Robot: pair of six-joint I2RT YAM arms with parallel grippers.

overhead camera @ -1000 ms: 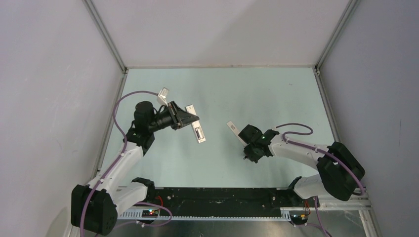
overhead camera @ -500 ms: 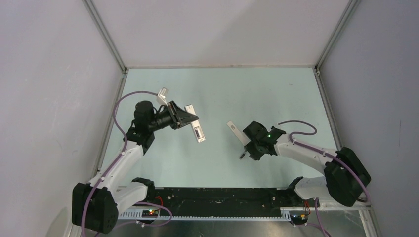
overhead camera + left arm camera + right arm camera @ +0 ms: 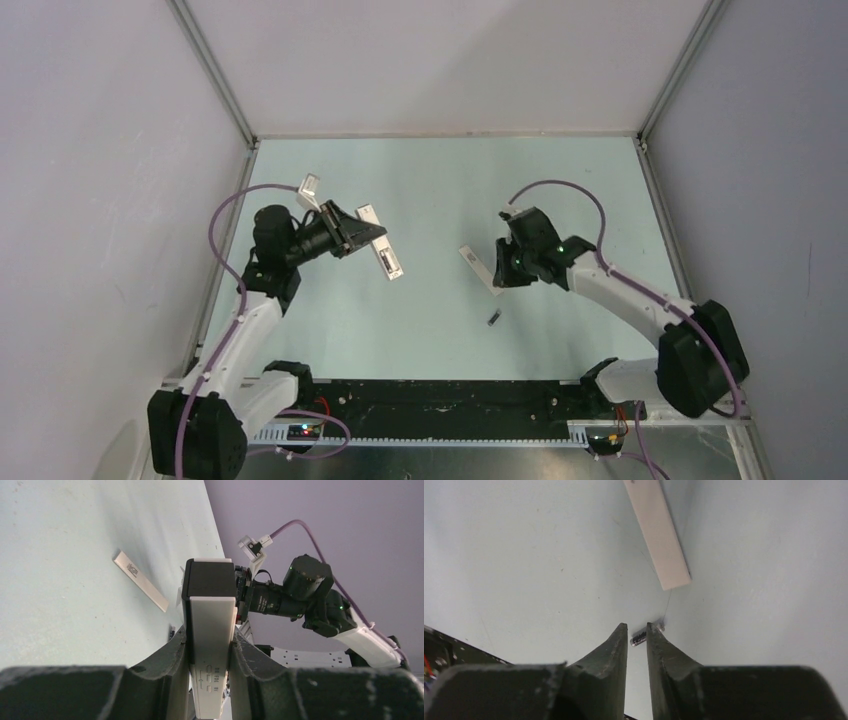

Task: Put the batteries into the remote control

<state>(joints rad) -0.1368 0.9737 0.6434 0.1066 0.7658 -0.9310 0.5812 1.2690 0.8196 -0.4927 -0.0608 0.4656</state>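
Remote control (image 3: 210,630) is pinched by the left gripper (image 3: 209,652); below the nearly closed, empty right gripper (image 3: 637,632), a battery (image 3: 492,319) looks light, slippery, best gripped mid-body.

One remote control (image 3: 383,256), one flat white strip (image 3: 477,267), two visible batteries (image 3: 493,319), two arms.

The right gripper (image 3: 500,283) lifted off the battery (image 3: 493,319) and swung up and back toward the far side, leaving the cell lying alone on the table (image 3: 560,180). The left gripper (image 3: 372,238), gripping the remote control (image 3: 381,256), shifted slightly left and farther from the arm bases.
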